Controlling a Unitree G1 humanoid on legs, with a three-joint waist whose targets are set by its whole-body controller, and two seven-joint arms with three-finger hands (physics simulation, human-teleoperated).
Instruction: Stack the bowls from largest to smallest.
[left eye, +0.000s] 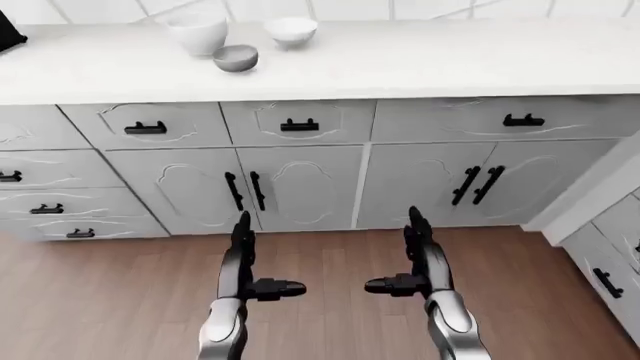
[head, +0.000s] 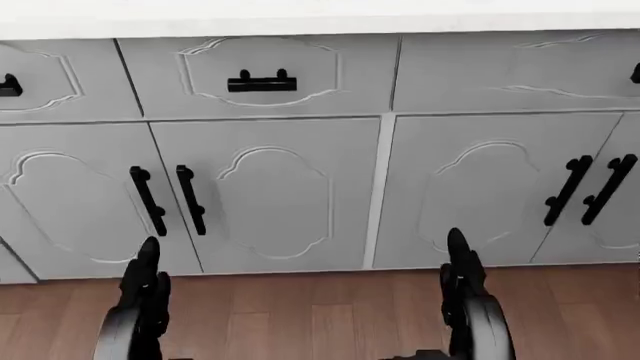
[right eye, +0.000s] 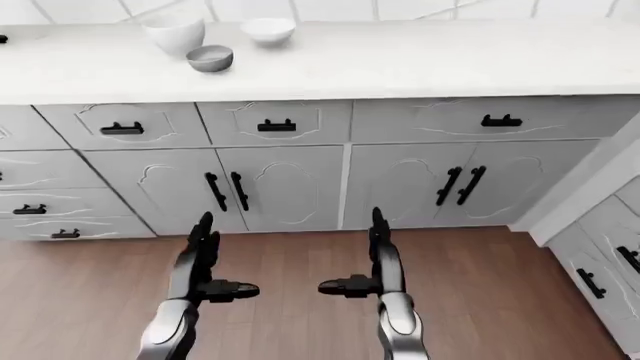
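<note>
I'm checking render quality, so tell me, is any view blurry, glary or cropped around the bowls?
Left-eye view: sharp, even light, soft shadow beside the small grey bowl; the tall white bowl is fully in frame. Right-eye view: the same. Head view: sharp, but shows only grey cabinet doors, no bowls.

Three bowls, a tall white one (left eye: 198, 31), a shallow white one (left eye: 291, 31) and a small grey one (left eye: 236, 58), are seen grouped on the worktop (left eye: 420, 64), well above the open left hand (left eye: 252, 259) and right hand (left eye: 408, 255).
</note>
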